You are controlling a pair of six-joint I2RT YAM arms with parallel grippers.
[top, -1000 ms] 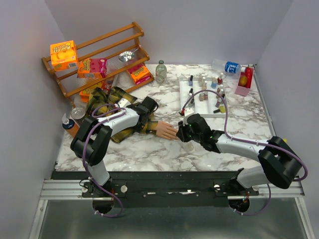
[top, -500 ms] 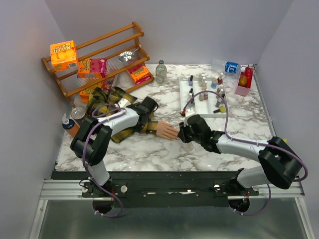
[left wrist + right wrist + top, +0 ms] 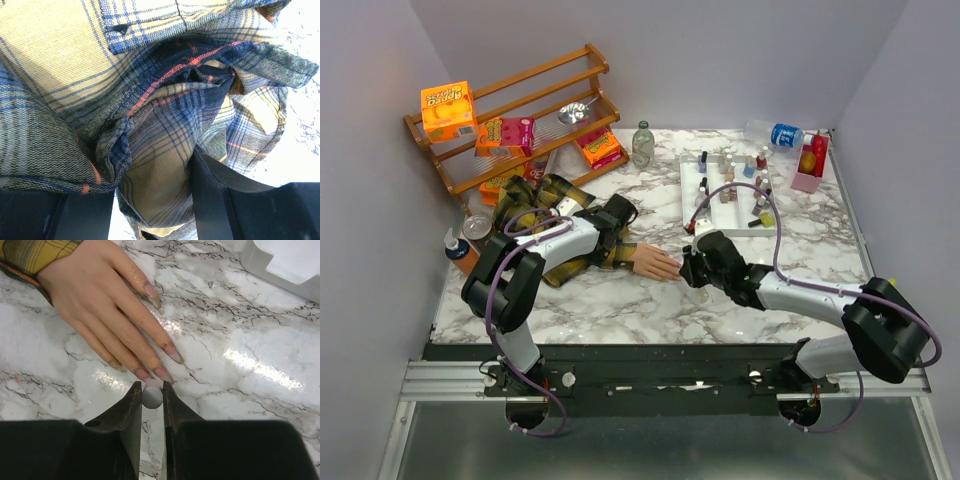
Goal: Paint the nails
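A peach mannequin hand (image 3: pixel 653 262) lies flat on the marble, sticking out of a yellow-and-black plaid sleeve (image 3: pixel 555 200). In the right wrist view the hand (image 3: pixel 95 295) fills the upper left, and its nails (image 3: pixel 176 356) look smeared with pale polish. My right gripper (image 3: pixel 152 391) is shut on a small round grey brush cap (image 3: pixel 152 397), right at the tips of the middle nails (image 3: pixel 161 373). In the top view it (image 3: pixel 686 267) sits just right of the fingertips. My left gripper (image 3: pixel 155 200) is closed on the plaid sleeve (image 3: pixel 150 180), at the cuff (image 3: pixel 612 232).
A white tray (image 3: pixel 692 190) of small polish bottles stands behind the right arm; its corner shows in the right wrist view (image 3: pixel 280 265). A wooden rack (image 3: pixel 510 110) with snack boxes stands back left. A glass bottle (image 3: pixel 642 143), a water bottle (image 3: pixel 775 133) and a pink box (image 3: pixel 810 160) line the back.
My right gripper has shifted very slightly away from the fingertips with the cap in it. The left arm and the hand have not moved.
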